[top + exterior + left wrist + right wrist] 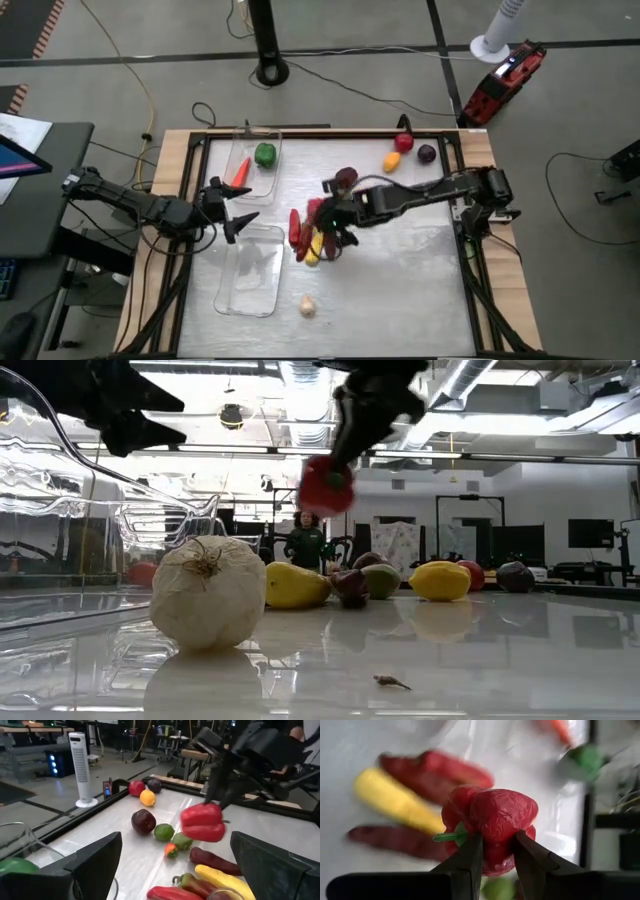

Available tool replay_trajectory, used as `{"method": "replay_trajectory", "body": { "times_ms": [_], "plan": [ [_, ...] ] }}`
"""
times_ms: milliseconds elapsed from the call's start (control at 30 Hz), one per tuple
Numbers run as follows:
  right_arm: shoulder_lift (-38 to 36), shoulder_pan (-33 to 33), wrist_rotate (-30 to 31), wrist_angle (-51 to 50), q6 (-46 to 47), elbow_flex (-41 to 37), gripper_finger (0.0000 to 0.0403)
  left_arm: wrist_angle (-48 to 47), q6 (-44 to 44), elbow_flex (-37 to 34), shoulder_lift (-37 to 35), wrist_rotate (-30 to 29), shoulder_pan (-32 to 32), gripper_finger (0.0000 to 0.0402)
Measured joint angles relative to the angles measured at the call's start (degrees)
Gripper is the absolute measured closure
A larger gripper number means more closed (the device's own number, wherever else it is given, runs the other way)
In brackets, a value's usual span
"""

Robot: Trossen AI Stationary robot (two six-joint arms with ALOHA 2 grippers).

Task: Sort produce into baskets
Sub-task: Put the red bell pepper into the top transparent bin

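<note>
One red pepper [492, 822] hangs above the middle of the table [400, 270], pinched tight in the right gripper [497, 852] so it can ride to a basket [250, 270], while the left gripper [232, 210] waits open between the baskets.

Right claw [496, 851] clamped mid-table; left claw [232, 208] spread wide.

We see a robotics lab or workshop: bare concrete floor [560, 250] with loose cables [140, 90], a tower fan [80, 770], exposed ceiling pipes [520, 458], monitors [590, 533] and a person [306, 542] beyond the tabletop [480, 650].
</note>
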Motion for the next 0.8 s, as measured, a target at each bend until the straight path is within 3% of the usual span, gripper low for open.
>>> {"method": "replay_trajectory", "body": {
  "times_ms": [100, 233, 467, 667, 800],
  "plan": [
    [0.48, -2.91, -1.44, 9.46, -5.62, -0.07, 0.0279, 0.00, -0.04, 0.00, -0.04, -0.02, -0.02, 0.0041],
    [1.14, -7.38, -9.06, 21.83, -10.35, -0.04, 0.0272, -0.06, -0.22, 0.00, -0.02, 0.22, -0.01, 0.0041],
    [3.94, -14.67, -20.59, 39.03, -9.17, -0.01, 0.0260, -0.12, -0.21, 0.02, -0.46, 0.93, -0.11, 0.0041],
    [9.65, -16.47, -21.52, 51.29, -9.35, 0.09, 0.0251, -0.26, -0.50, 0.11, -1.56, 2.34, -0.11, 0.0041],
    [14.41, -16.82, -23.73, 51.53, -8.41, 3.97, 0.0234, -0.26, -0.69, 0.11, -1.53, 3.88, -0.11, 0.0041]
  ]
}}
